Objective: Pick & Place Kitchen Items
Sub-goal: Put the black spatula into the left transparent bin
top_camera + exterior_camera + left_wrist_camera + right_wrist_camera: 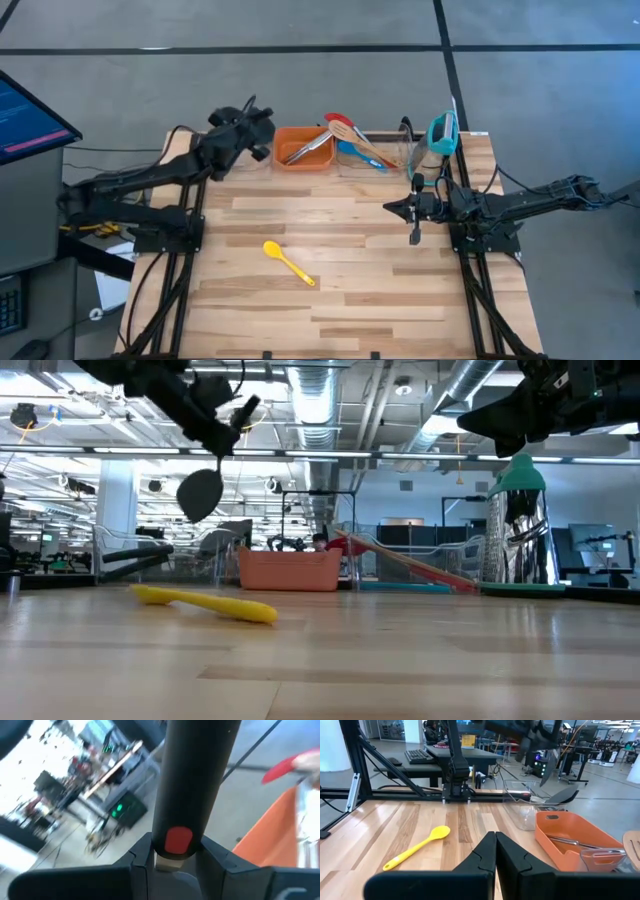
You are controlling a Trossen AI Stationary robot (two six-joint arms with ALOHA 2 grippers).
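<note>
Left hand (262, 128): raised above the counter's far-left part, at about 11 o'clock from the counter's middle, just left of the orange bin; its fingers are closed on the handle of a black spatula (200, 493).
Spatula's pose: the blade hangs down, clear of the counter, in the low view; held high, probably so it can be carried over a bin wall.
Orange bin (290, 158): at 12 o'clock on the far edge, with metal tongs (308, 148) already lying inside.
Clear bins (400, 150): on either side of the orange one; a wooden fork (352, 138) and red and blue spoons lean out of one.
Yellow spoon (288, 261): lies flat near the middle, around 7 o'clock, not yet collected.
Right hand (495, 851): fingers pressed together, holding nothing, waiting at 3 o'clock.
</note>
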